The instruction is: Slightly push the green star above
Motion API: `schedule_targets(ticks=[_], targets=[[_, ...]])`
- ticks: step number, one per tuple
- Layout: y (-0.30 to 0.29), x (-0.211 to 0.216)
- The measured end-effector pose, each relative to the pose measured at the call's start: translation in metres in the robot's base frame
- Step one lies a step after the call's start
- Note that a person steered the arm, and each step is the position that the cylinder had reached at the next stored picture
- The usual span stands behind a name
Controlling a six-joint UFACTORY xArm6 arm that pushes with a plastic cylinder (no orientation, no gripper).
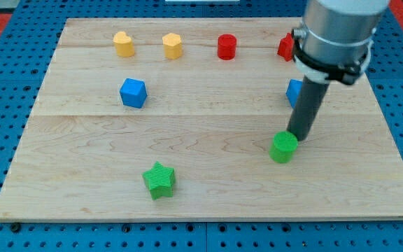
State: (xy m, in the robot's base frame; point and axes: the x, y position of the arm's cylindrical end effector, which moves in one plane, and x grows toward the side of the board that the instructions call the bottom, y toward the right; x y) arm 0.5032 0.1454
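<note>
Pale wooden boards make up the bench [208, 182], set on a blue pegboard. My tip [299, 138], a bare rod that holds nothing and has no jaws to open, touches the top right of the green cylinder [283, 148]. Well apart to the view's left lies the green star [159, 179], near the bench's bottom edge. It looks light, rigid and free-sliding; I judge a push on its lower side best. The arm hangs upright from the view's top right.

The wooden board [208, 196] lies on a blue pegboard [5, 70]. On it rest a green star [159, 180], green cylinder [283, 148], blue cube [133, 92], red cylinder [227, 47] and two yellow blocks [123, 43].
</note>
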Motion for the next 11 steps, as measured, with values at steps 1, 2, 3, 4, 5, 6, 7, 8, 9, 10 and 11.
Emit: schedule_targets(ticks=[1,2,3,4,5,6,7,8,9,10,11], targets=[[-0.024,0.028],[-0.083,0.047],[-0.033,0.056],[0.0,0.067],[-0.049,0.092],[-0.143,0.101],[-0.18,0.101],[-0.197,0.09],[-0.196,0.087],[-0.163,0.116],[-0.061,0.105]])
